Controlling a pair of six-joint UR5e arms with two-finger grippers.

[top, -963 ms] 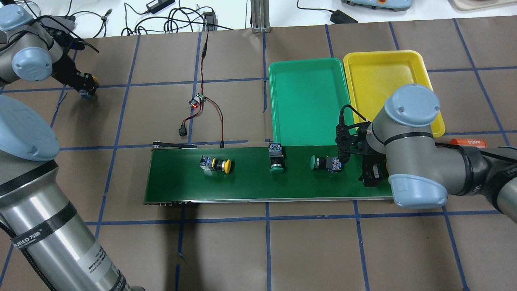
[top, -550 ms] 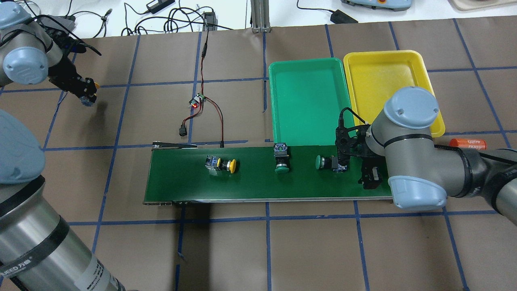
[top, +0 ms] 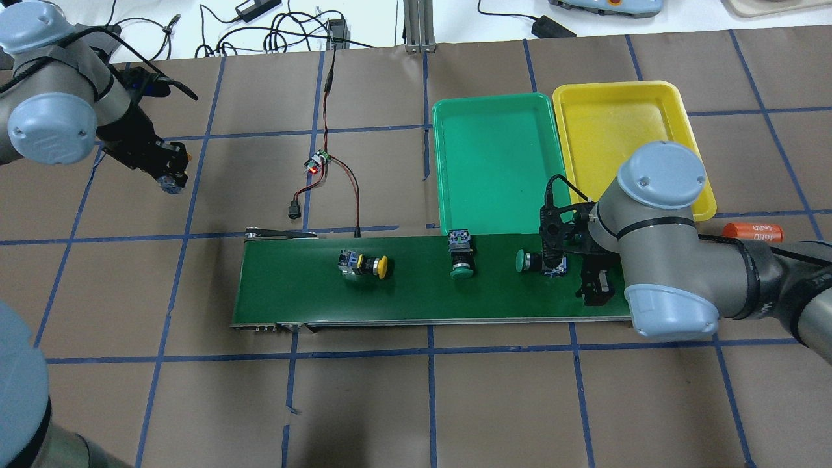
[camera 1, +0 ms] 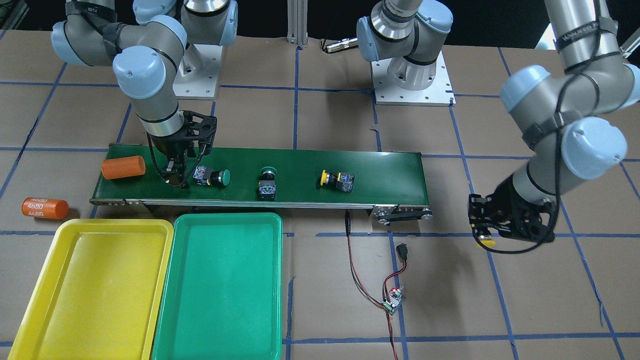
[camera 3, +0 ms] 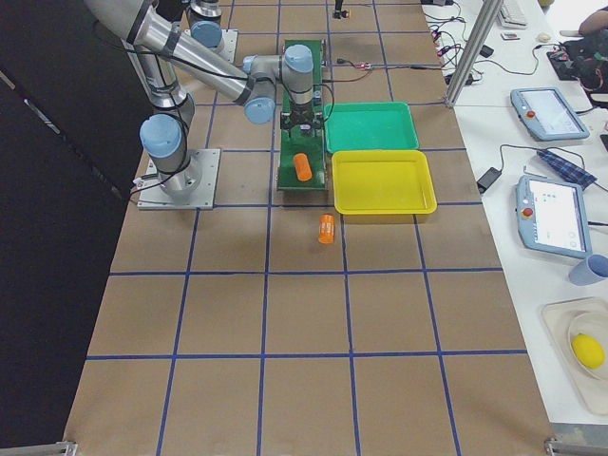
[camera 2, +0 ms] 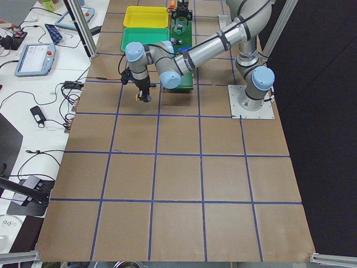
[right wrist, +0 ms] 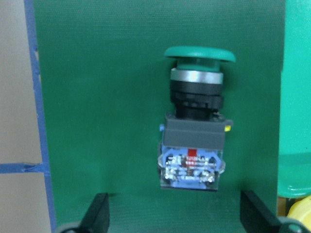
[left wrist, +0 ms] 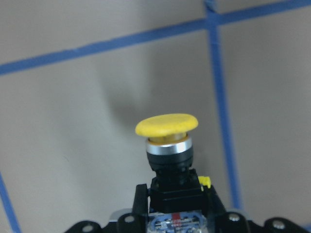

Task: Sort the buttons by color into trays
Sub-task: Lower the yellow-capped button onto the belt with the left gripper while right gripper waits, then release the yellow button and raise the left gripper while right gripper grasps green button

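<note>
A green button (right wrist: 197,121) lies on its side on the belt (top: 403,299), near the belt's tray end, just ahead of the right gripper (right wrist: 175,206), whose jaws are spread wide and touch nothing. If the belt runs, this button may drift off-centre, and a late close could pinch its round cap and flick it away. A second green button (top: 461,260) and a yellow button (top: 364,266) lie mid-belt. The left gripper (top: 170,177), well off the belt's other end, pinches a second yellow button (left wrist: 166,145). Carrying it past the belt to the yellow tray (top: 617,123), beside the green tray (top: 494,169), risks meeting the right arm.
</note>
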